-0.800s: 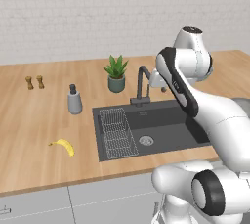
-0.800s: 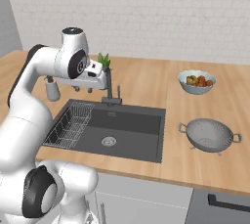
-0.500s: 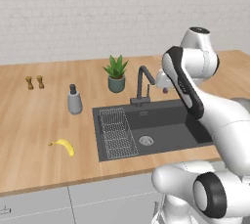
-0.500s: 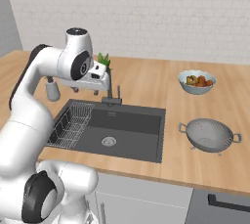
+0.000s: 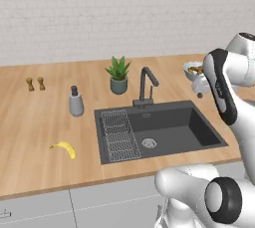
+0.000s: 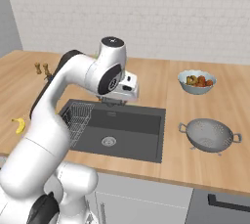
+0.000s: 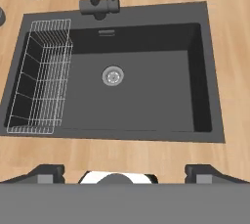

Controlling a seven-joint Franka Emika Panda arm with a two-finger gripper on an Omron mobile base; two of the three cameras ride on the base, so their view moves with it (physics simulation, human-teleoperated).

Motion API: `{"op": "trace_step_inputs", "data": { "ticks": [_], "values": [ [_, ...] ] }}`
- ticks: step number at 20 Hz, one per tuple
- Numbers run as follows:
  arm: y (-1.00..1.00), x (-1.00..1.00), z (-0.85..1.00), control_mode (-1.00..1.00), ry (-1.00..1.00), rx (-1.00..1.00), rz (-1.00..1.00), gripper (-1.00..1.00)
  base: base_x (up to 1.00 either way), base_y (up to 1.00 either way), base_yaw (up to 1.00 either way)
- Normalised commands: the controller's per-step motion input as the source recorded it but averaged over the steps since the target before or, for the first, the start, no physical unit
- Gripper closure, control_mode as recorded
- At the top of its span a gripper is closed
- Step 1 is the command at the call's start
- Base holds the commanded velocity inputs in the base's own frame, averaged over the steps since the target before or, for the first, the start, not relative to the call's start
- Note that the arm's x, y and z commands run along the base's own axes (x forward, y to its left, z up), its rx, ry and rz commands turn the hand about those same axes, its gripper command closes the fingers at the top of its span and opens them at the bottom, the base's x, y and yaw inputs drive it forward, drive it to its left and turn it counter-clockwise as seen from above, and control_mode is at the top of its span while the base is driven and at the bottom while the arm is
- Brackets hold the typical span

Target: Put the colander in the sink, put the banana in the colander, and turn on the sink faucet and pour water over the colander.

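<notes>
You see the sink (image 5: 194,127) set in the wood counter (image 5: 35,122), w/ a wire rack (image 5: 119,135) filling its left part and the round silver drain (image 7: 113,76) near the basin's middle; nothing else lies in the basin. The sink faucet (image 5: 146,87) stands at the back edge, spout bent toward the basin. The colander (image 6: 211,135) sits upright on the counter to the right of the sink, well apart from it, w/ a bowl of fruit (image 6: 196,80) behind it. The banana (image 5: 64,148) lies on the counter left of the sink, near the front edge. Behind it stand a grey soap dispenser (image 5: 75,102), two small shakers (image 5: 35,83) and a potted plant (image 5: 118,75). The gripper (image 7: 125,171) hangs above the sink's front area, looking straight down into the basin; in the hand view its two dark tips sit wide apart at the bottom corners w/ nothing between them, so it reads as spread open and holding nothing
</notes>
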Motion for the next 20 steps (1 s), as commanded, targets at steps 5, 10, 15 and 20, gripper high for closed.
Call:
{"op": "trace_step_inputs", "data": {
  "ticks": [5, 10, 15, 20],
  "values": [
    [-1.0, -0.01, -0.02, -1.0, 0.0, 0.0, 0.0, -1.0, 0.0, 0.0, 0.0],
    [-0.94, 0.0, -0.15, -1.0, 0.0, 0.0, 0.0, -1.0, 0.0, 0.0, 0.0],
    [-0.81, 0.0, -0.3, -1.0, 0.01, -0.01, 0.0, -1.0, 0.0, 0.0, 0.0],
    [-0.6, 0.03, -0.42, -1.0, 0.01, -0.04, 0.0, -1.0, 0.0, 0.0, 0.0]
  ]
}}
